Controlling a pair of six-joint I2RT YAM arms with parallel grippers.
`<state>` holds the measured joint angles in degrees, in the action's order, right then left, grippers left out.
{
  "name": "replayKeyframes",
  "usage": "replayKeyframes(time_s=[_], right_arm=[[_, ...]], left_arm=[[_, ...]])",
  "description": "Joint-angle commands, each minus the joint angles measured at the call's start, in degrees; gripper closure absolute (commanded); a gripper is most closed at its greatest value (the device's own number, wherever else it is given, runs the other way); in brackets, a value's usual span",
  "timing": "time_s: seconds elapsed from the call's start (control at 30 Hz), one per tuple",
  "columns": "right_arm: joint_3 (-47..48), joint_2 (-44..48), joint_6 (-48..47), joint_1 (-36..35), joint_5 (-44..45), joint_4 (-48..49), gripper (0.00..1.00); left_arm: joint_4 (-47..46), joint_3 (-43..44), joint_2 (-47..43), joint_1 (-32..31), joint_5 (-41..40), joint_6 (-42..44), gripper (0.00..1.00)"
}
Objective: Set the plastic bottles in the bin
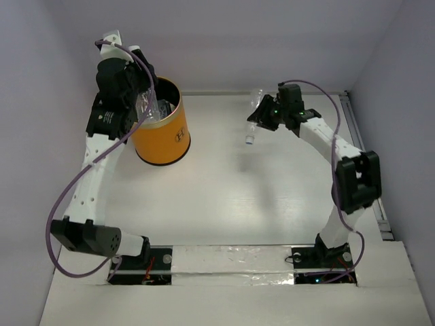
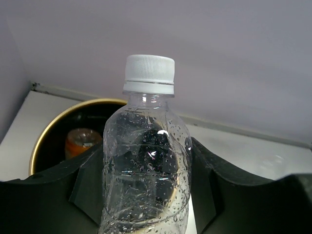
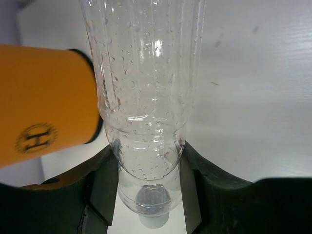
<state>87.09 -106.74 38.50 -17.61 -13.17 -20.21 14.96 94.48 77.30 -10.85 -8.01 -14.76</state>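
Observation:
The bin (image 1: 165,139) stands at the back left, orange with a cream rim and a dark logo. My left gripper (image 1: 147,103) is shut on a clear label-free bottle (image 2: 146,161) with a white cap and holds it upright over the bin's left rim. In the left wrist view the bin's black inside (image 2: 53,146) holds the orange bottle (image 2: 81,141). My right gripper (image 1: 262,117) is shut on the second clear bottle (image 3: 144,92), cap down (image 1: 249,140), above the table right of the bin. Another clear bottle shows inside the bin.
The bin's orange side with its logo (image 3: 41,105) fills the left of the right wrist view. White walls close the table at the back and on both sides. A rail (image 1: 370,170) runs along the right edge.

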Motion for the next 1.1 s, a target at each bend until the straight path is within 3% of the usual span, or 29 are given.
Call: replayKeyframes(time_s=[0.0, 0.23, 0.4, 0.5, 0.63, 0.73, 0.77, 0.87, 0.93, 1.07], right_arm=[[-5.7, 10.7, -2.6, -0.2, -4.7, 10.0, 0.61], [-10.0, 22.4, -3.7, -3.0, -5.6, 11.2, 0.61], [-9.7, 26.4, -4.1, -5.5, -4.8, 11.0, 0.61], [-9.4, 28.2, -4.0, -6.8, -4.6, 11.3, 0.61], [-7.0, 29.0, -2.8, -7.4, -3.8, 12.1, 0.61], [-2.9, 27.6, -2.7, -8.1, -3.4, 11.8, 0.61], [-1.8, 26.7, -2.8, -9.4, -3.2, 11.9, 0.60], [2.9, 24.5, -2.5, -10.8, -2.7, 12.2, 0.60], [6.2, 21.8, -1.9, -12.6, -2.1, 13.6, 0.60], [13.0, 16.4, -1.1, -15.9, -1.1, 16.0, 0.60]], left_arm=[[-10.5, 2.8, 2.1, 1.1, -4.9, 0.5, 0.78], [-23.7, -0.8, 7.2, 3.2, -15.3, 5.8, 0.77], [-33.0, -1.5, 11.1, 3.7, -20.8, 14.4, 0.76], [-36.8, -4.8, 12.3, 3.7, -23.0, 17.3, 0.75], [-42.7, -16.4, 11.5, 3.7, -22.1, 16.0, 0.71], [-45.7, -22.6, 10.4, 3.7, -22.3, 15.0, 0.62], [-45.7, -23.5, 10.2, 3.7, -21.6, 13.4, 0.52], [-45.0, -25.8, 7.7, 3.7, -19.2, 10.7, 0.39], [-43.4, -26.3, 5.6, 3.7, -17.5, 8.5, 0.21], [-39.2, -24.9, 2.2, 3.7, -14.8, 6.9, 0.03]])
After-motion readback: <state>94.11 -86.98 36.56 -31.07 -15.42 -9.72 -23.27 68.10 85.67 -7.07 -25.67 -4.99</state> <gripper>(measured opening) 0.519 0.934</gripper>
